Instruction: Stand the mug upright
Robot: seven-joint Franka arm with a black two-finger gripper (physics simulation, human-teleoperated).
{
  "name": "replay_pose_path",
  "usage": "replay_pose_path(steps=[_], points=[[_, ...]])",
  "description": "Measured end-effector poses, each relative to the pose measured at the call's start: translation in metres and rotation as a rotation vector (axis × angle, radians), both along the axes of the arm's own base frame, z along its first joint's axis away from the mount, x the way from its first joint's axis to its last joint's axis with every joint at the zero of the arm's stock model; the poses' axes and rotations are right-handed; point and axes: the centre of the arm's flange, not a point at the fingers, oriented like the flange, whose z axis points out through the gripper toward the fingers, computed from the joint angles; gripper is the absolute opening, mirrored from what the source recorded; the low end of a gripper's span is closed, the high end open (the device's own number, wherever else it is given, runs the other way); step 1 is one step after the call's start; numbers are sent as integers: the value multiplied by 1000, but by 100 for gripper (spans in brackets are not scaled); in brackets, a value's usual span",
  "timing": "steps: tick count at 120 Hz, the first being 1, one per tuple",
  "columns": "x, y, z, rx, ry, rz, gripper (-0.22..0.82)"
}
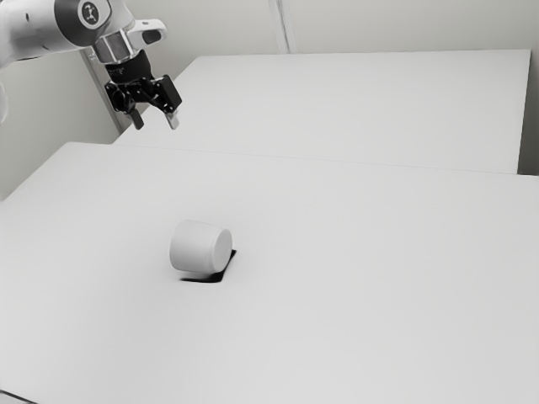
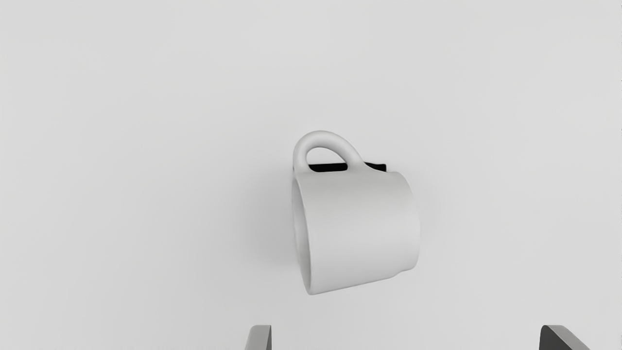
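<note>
Above the table, at the exterior view's upper left, my gripper (image 1: 157, 123) hangs from the arm, well away from the mug. A white mug (image 1: 199, 247) lies on its side on the table, its closed base toward the exterior view's right. From my hand, the mug (image 2: 359, 226) shows its handle sticking out to one side, away from my fingertips, and its mouth edge-on. The gripper (image 2: 406, 338) is open, with its two fingers wide apart and nothing between them.
The white table (image 1: 362, 295) spreads around the mug. A small flat black patch (image 1: 226, 268) is by the mug's underside. Behind stands another white surface (image 1: 354, 105). A thin dark line (image 1: 17, 396) crosses the exterior view's lower left corner.
</note>
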Motion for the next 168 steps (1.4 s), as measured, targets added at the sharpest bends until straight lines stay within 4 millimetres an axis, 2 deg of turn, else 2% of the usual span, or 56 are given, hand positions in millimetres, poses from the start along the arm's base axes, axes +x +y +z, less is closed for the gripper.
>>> replay_pose_path(steps=[35,50,64,88,106,113,120,132,140,154,168], points=[[-2,1,-6,-7,16,10,60],[-24,-3,-16,-35,59,17,60],[-51,18,-31,-142,101,75,60],[-75,73,-90,-464,151,179,60],[-90,126,-122,-556,115,249,60],[-90,141,-139,-577,115,267,60],[-85,143,-152,-600,111,264,60],[-72,130,-162,-620,90,214,60],[-67,130,-171,-632,82,200,60],[-60,144,-212,-707,78,223,60],[-58,141,-252,-829,63,240,60]])
